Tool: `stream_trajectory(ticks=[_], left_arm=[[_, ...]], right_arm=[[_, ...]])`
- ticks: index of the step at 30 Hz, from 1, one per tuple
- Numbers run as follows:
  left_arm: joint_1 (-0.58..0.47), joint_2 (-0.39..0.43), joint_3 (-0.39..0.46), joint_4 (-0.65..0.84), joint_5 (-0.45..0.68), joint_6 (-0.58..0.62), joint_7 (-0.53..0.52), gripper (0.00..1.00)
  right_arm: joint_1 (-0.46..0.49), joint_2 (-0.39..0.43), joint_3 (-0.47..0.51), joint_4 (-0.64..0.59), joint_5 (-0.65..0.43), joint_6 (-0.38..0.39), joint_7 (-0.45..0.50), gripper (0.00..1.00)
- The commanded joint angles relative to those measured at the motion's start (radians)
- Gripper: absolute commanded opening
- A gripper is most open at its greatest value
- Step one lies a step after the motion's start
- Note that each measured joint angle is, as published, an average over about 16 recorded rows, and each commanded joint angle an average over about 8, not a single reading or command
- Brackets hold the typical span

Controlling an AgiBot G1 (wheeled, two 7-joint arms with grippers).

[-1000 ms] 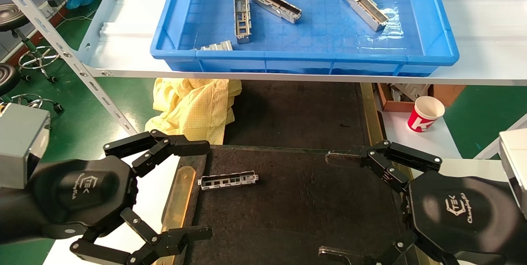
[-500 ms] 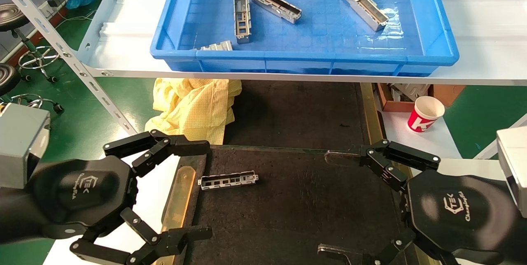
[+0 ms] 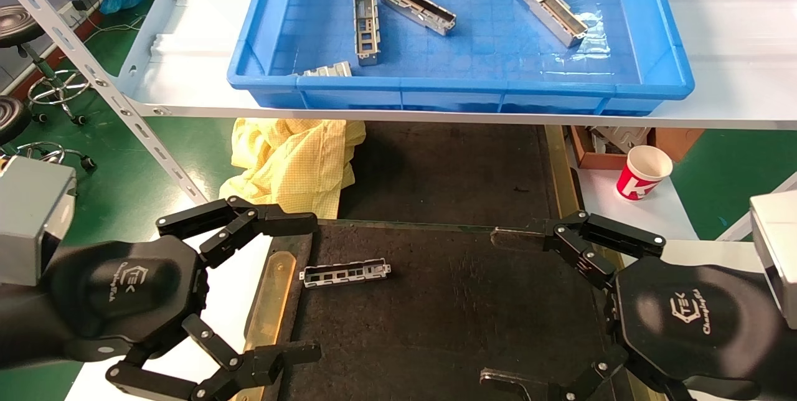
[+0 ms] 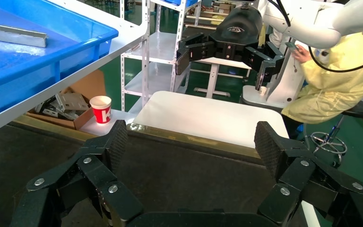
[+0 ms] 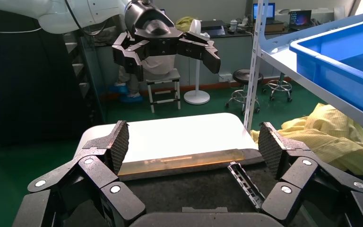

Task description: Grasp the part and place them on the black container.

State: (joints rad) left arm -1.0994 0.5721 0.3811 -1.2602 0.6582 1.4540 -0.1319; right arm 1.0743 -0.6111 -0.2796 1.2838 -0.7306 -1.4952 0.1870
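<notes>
One grey metal part point(image 3: 345, 273) with rectangular cut-outs lies flat on the black container point(image 3: 448, 320), near its left edge; it also shows in the right wrist view point(image 5: 246, 184). Several more parts point(image 3: 416, 7) lie in the blue crate point(image 3: 461, 86) on the shelf above. My left gripper point(image 3: 292, 286) is open and empty, at the tray's left edge, close to the lying part. My right gripper point(image 3: 507, 307) is open and empty over the tray's right side.
A yellow cloth point(image 3: 292, 161) lies behind the tray at the left. A red and white paper cup point(image 3: 643, 172) stands on the white table at the right, by a cardboard box point(image 3: 613, 142). The shelf edge point(image 3: 398, 116) overhangs the space above the tray.
My right gripper has barely moved. The left gripper and the part on the tray have not moved.
</notes>
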Motion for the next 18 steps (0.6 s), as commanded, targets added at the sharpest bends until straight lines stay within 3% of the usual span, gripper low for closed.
stream_trajectory(ticks=[1, 18], left_arm=[[0.0, 0.0, 0.0, 0.0, 0.0, 0.0, 0.0, 1.0], [0.0, 0.0, 0.0, 0.0, 0.0, 0.0, 0.0, 1.0]], right_arm=[[0.0, 0.0, 0.0, 0.0, 0.0, 0.0, 0.0, 1.0], [0.001, -0.001, -0.001, -0.001, 0.0, 0.0, 0.0, 1.0]])
